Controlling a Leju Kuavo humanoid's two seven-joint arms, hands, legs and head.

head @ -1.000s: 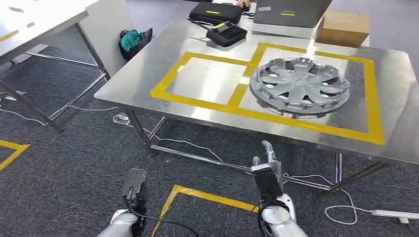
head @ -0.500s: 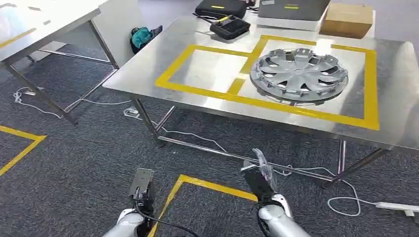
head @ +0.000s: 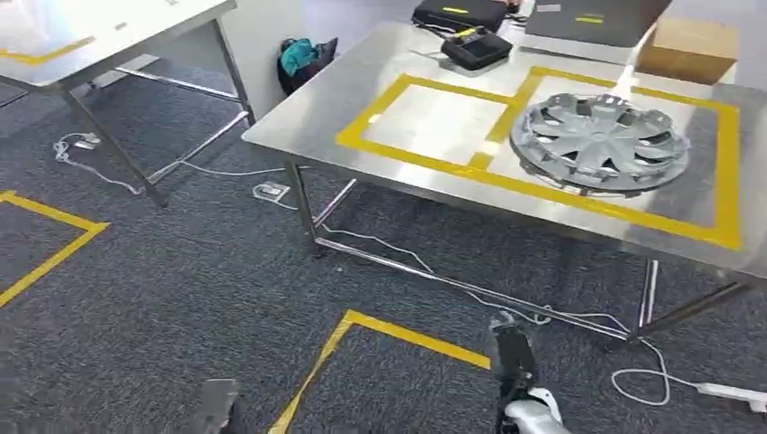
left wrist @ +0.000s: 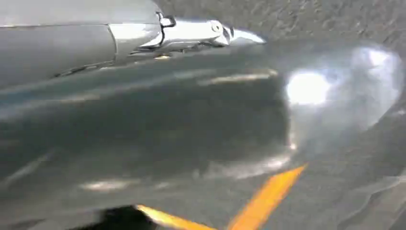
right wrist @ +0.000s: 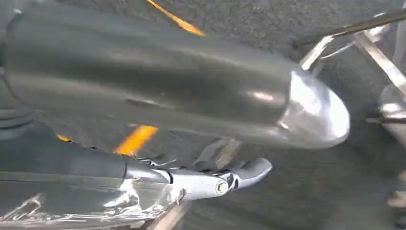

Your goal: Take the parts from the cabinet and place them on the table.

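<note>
A silver wheel cover [head: 601,140] lies flat inside the right-hand yellow taped square on the steel table [head: 298,127]. A second taped square [head: 434,122] lies beside it on the left. My right hand [head: 512,357] hangs low in front of the table, over the carpet, fingers straight and holding nothing. My left hand [head: 217,405] is blurred at the bottom edge of the head view, also holding nothing. In the left wrist view its fingers [left wrist: 191,32] stretch out over the floor. In the right wrist view the right hand's fingers [right wrist: 220,179] do the same.
A black case [head: 477,47] and a cardboard box [head: 692,50] sit at the table's far side. Another table [head: 118,36] stands at the left, with a teal bag [head: 303,59] between them. Cables [head: 633,380], a power strip [head: 733,393] and yellow tape [head: 398,334] lie on the carpet.
The camera has moved: the whole scene has shifted to the right. Both hands now sit lower in the picture, the left nearly out at the bottom edge.
</note>
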